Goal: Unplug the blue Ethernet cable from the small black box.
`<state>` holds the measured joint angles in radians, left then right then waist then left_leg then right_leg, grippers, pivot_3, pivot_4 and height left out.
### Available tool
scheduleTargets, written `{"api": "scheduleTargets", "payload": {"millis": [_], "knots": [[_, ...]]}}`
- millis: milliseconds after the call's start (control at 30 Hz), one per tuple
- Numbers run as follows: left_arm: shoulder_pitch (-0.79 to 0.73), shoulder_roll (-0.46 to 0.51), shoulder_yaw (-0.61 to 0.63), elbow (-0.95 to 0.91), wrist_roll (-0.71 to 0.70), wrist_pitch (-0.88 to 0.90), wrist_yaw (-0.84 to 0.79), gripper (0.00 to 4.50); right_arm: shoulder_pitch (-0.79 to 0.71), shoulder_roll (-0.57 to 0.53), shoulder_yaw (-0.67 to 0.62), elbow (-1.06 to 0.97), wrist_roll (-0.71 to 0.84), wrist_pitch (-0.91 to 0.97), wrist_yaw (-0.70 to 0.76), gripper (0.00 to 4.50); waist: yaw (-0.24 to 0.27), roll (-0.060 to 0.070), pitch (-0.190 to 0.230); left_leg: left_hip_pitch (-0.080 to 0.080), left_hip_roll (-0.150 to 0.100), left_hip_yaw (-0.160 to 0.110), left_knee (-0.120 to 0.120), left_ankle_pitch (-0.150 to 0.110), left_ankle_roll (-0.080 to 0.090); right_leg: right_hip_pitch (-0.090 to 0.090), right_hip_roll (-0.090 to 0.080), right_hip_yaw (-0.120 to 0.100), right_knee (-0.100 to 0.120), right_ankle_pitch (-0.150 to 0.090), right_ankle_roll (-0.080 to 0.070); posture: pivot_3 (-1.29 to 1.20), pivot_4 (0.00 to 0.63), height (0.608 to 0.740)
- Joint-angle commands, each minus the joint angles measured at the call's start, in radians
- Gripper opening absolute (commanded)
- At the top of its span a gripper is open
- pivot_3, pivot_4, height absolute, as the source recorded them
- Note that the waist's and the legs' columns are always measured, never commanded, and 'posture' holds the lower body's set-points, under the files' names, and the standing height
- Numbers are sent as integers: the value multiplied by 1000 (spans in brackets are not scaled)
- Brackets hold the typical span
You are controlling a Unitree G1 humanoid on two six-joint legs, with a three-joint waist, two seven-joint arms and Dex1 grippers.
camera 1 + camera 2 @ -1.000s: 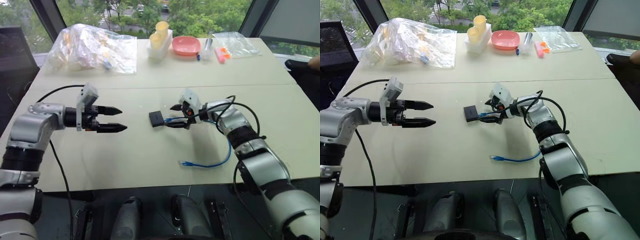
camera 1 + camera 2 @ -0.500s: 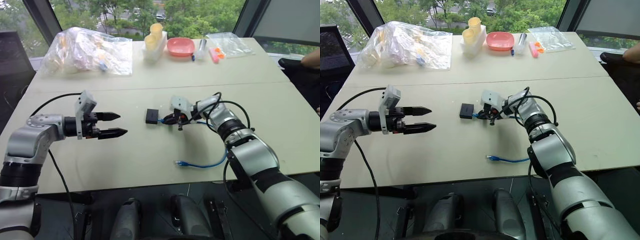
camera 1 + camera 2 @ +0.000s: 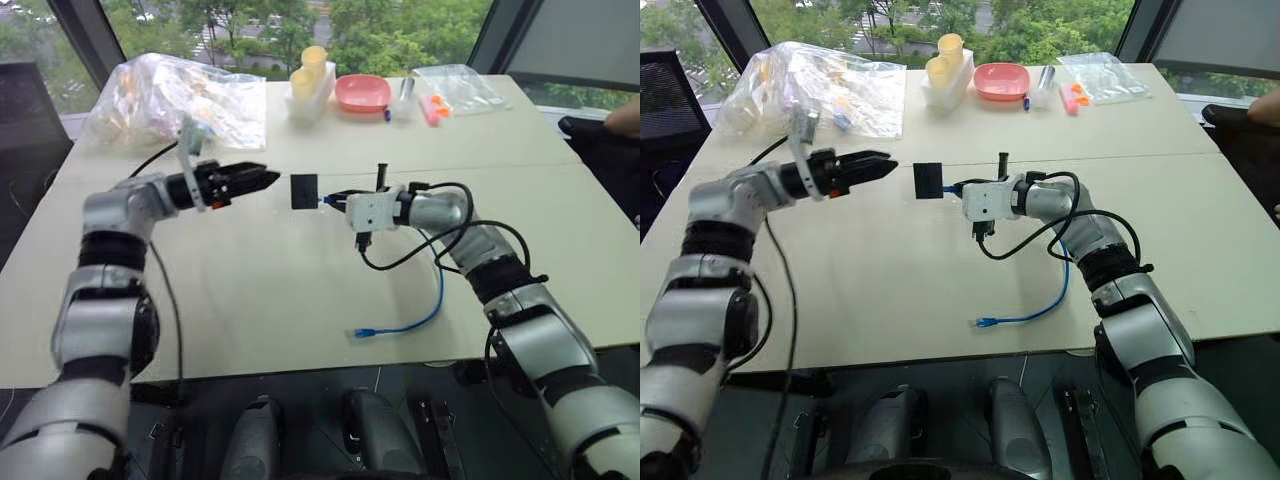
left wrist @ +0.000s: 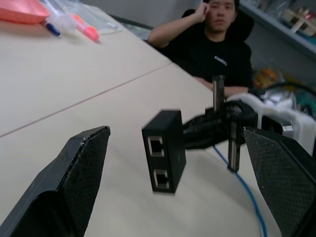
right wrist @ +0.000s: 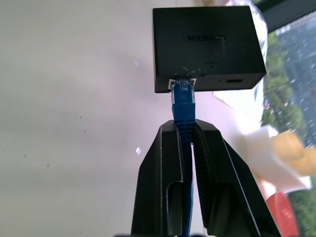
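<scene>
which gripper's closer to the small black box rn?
Right. The right gripper is shut on the blue Ethernet cable just behind its plug in the small black box. The left gripper is open, short of the box's other side.

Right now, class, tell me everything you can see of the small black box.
The small black box is a matte black rectangular block, plastic by its look, with faint lettering on one broad face. One narrow side carries two sockets, one above the other. The blue Ethernet cable is plugged into the opposite side. The box hangs clear of the table, carried only by that cable, which the right gripper pinches behind the plug. The left gripper's fingers stop short of it, not touching.
</scene>
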<state>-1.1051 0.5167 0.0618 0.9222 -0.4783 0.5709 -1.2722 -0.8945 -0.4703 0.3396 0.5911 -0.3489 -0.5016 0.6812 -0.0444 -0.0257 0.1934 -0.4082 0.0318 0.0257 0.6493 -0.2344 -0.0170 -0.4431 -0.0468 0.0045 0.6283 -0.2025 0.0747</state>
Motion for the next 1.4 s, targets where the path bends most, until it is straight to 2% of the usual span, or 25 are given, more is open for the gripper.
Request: {"api": "scheduleTargets", "payload": {"millis": [33, 200, 467, 500, 567, 767, 833, 967, 1000, 1033, 1133, 1200, 1233, 1300, 1333, 1400], "knots": [[-82, -22, 3, 133, 58, -85, -53, 4500, 9, -13, -44, -110, -2, 52, -48, 24, -3, 0, 0, 0, 0, 0, 0, 0, 0, 0, 0, 0, 0, 0, 0, 0, 150, 740], [-142, -62, 8, 227, 109, -142, -91, 4500, 36, -18, -41, -171, -9, 100, -63, 24, 0, 0, 0, 0, 0, 0, -1, 0, 0, -1, 1, 0, 1, 0, 0, 0, 150, 740], [-162, -91, 34, 278, 152, -183, -90, 4500, 68, -20, -42, -238, -12, 142, -68, 24, 2, 0, 0, 0, 0, 0, 0, 0, 0, -1, 0, 0, 0, 0, 0, 0, 150, 740], [-162, -92, 33, 279, 158, -187, -94, 3936, 71, -19, -41, -246, -13, 145, -68, 0, 2, 0, 0, 0, 0, 0, 0, 0, 0, -1, 0, 0, 0, 0, 0, 0, 150, 740], [-157, -91, 30, 275, 167, -185, -118, 3262, 76, -16, -39, -265, -12, 155, -67, 0, 2, 0, 0, 0, 0, 0, 0, 0, 0, -1, 0, 0, 0, 0, 0, 0, 150, 740], [-156, -89, 56, 273, 163, -168, -127, 857, 83, -9, -28, -301, -20, 166, -65, 0, 2, 0, 0, 0, 0, -1, 0, 0, 0, -1, 0, 0, 0, 0, 0, 0, 150, 740], [-154, -88, 60, 271, 168, -167, -134, 488, 86, -8, -25, -312, -22, 170, -63, 0, 2, 0, 0, 0, 0, -1, 0, 0, 0, -1, 0, 0, 0, 0, 0, 0, 150, 740], [-147, -92, 61, 267, 177, -171, -134, 488, 96, -8, -27, -333, -7, 190, -45, 0, 2, 0, 0, 0, 0, -1, 0, 0, 0, -1, 0, 0, 0, 0, 0, 0, 150, 740], [-147, -94, 62, 268, 177, -170, -130, 488, 102, -5, -34, -340, 11, 206, -35, 832, 2, 0, 0, 0, 0, -1, 0, 0, 0, -1, 0, 0, 0, 0, 0, 0, 150, 740], [-146, -96, 64, 269, 178, -169, -128, 488, 107, -3, -39, -346, 24, 218, -27, 1143, 2, 0, 0, 0, 0, -1, 0, 0, 0, -1, 0, 0, 0, 0, 0, 0, 150, 740], [-149, -99, 75, 269, 173, -159, -127, 488, 125, -9, -48, -372, 56, 258, 6, 2640, 2, -1, 0, 0, 0, -1, 0, 0, 0, -1, 0, 0, 0, 0, 0, 0, 150, 740], [-144, -92, 103, 271, 153, -146, -111, 488, 212, -18, -125, -449, 110, 393, -12, 3641, 5, -1, 0, 0, 0, -1, 0, 0, 0, 0, 0, 0, 0, 0, 0, 0, 150, 740], [-141, -86, 126, 272, 136, -131, -103, 488, 281, 24, -202, -547, 223, 561, -23, 4155, 9, -1, 0, 0, 0, -1, 0, 0, 0, 0, 0, 0, 0, 0, 0, 0, 150, 740], [-135, -78, 165, 269, 112, -102, -95, 488, 374, 172, -356, -771, 588, 956, -77, 4155, 13, -2, 0, -1, 0, -2, -1, 0, 0, 0, 0, -1, 0, 0, 0, 0, 150, 740], [-134, -78, 177, 265, 106, -91, -91, 488, 390, 236, -414, -852, 739, 1093, -110, 4155, 9, -1, 0, -1, 1, -3, -1, 0, 0, 0, 0, -1, 1, 0, 0, 0, 150, 740], [-132, -81, 197, 258, 96, -69, -77, 488, 405, 323, -489, -942, 941, 1267, -171, 4155, 4, -1, 0, -1, 2, -3, -1, 0, 0, -1, 0, -1, 3, 0, 0, 0, 150, 740]]}}
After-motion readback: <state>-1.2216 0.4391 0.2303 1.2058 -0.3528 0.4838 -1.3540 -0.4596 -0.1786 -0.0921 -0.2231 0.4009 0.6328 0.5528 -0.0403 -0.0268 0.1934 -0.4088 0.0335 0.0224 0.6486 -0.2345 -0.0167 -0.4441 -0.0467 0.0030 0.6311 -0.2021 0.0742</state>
